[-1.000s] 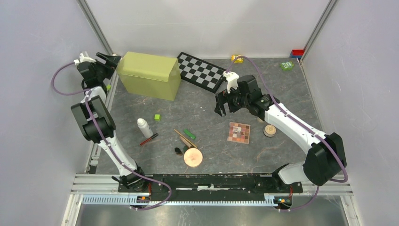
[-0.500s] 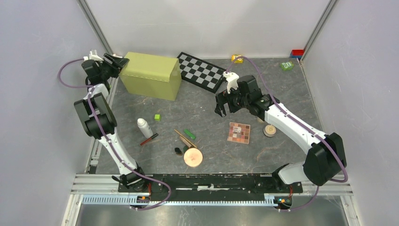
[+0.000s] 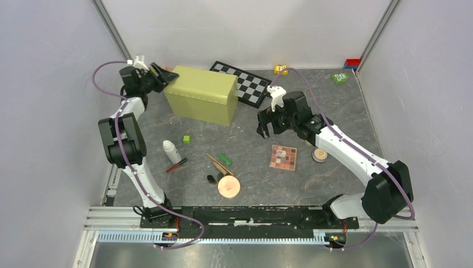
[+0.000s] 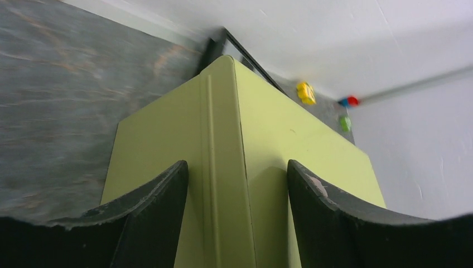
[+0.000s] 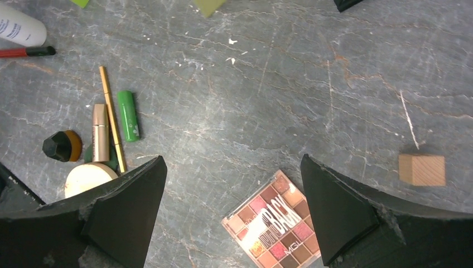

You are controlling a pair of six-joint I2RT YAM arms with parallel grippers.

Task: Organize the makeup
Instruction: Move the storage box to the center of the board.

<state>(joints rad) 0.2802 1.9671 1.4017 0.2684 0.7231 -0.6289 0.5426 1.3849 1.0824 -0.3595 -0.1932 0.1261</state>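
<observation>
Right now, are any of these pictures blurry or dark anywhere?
Top external: sharp, evenly lit, only soft shadows beside the green box. Left wrist: table streaked with blur, box edge clearer. Right wrist: crisp, palette lettering readable; its own fingers near-black.

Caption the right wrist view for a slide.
Open right pincer above the grey table, framing a square pink-brown eyeshadow palette; small green tube left, pale wooden cube right.

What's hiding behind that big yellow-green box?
A black-and-white chequered board leans on the back wall behind the box, and the box covers part of it. Anything else directly behind the box cannot be seen.
</observation>
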